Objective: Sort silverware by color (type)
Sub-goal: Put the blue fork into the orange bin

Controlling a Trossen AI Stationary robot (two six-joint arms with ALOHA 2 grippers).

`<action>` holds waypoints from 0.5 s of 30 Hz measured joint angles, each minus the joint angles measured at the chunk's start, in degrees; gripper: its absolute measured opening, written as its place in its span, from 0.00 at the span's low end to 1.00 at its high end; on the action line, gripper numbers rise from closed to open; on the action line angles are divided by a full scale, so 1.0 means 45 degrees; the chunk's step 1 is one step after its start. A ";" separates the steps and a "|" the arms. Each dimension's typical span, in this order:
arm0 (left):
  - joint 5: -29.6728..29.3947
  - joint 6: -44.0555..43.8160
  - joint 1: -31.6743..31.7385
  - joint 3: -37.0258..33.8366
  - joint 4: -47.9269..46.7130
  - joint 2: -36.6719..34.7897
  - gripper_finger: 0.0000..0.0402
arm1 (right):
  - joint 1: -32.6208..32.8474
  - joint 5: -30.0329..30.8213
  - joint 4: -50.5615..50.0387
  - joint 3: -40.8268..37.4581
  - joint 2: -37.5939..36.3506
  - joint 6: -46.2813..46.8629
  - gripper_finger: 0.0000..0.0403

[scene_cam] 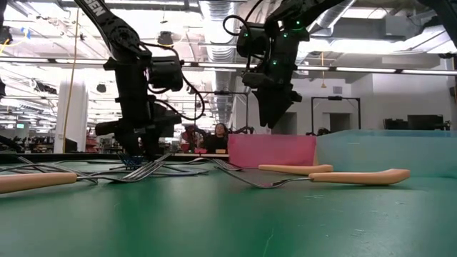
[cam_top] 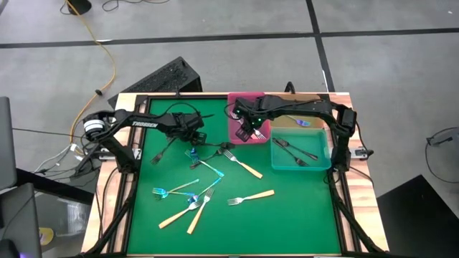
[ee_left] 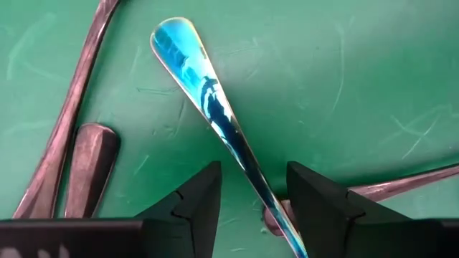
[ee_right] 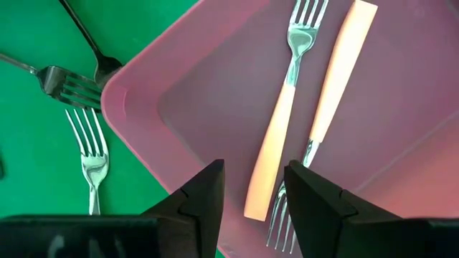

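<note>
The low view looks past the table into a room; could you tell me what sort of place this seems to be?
Probably a large open lab or workshop: exposed ceiling ducts, strip lighting, and a person seated beyond the pink bin.

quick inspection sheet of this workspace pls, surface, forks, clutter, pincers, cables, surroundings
surface: green mat in a wooden frame.
job's things: two tan-handled forks lie in the pink tray; dark forks lie in the teal bin; loose tan-handled forks, blue forks and dark forks are scattered on the mat.
clutter: nothing seen on the mat besides forks and containers.
pincers: left pincer is open, straddling a blue fork on the mat; right pincer is open and empty above the pink tray.
cables: yellow cord and wire bundle on the floor, off the table.
surroundings: grey floor; a person shows far behind the table.
</note>
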 joint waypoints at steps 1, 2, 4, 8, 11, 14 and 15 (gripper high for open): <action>-0.0021 0.0000 0.0032 -0.0005 -0.0009 0.0003 0.35 | 0.0000 -0.0004 0.0014 0.0000 0.0000 0.0000 0.41; -0.0028 -0.0005 0.0050 -0.0005 -0.0035 0.0006 0.33 | 0.0000 -0.0005 0.0038 0.0000 0.0000 0.0000 0.41; -0.0154 -0.0012 0.0051 -0.0005 -0.0116 0.0013 0.27 | 0.0000 -0.0005 0.0057 0.0000 0.0000 0.0000 0.41; -0.0295 0.0304 0.0048 -0.0019 -0.0164 0.0022 0.10 | 0.0000 -0.0005 0.0057 0.0000 0.0000 0.0000 0.41; -0.0413 0.0645 0.0048 -0.0021 -0.0109 0.0029 0.03 | 0.0000 -0.0006 0.0078 0.0000 0.0000 0.0005 0.41; -0.0409 0.0894 0.0048 -0.0024 -0.0093 0.0037 0.02 | 0.0000 -0.0009 0.0238 0.0000 0.0000 0.0010 0.41; -0.0414 0.0918 0.0048 -0.0024 -0.0075 0.0037 0.02 | 0.0000 -0.0005 0.0320 0.0000 0.0000 0.0031 0.41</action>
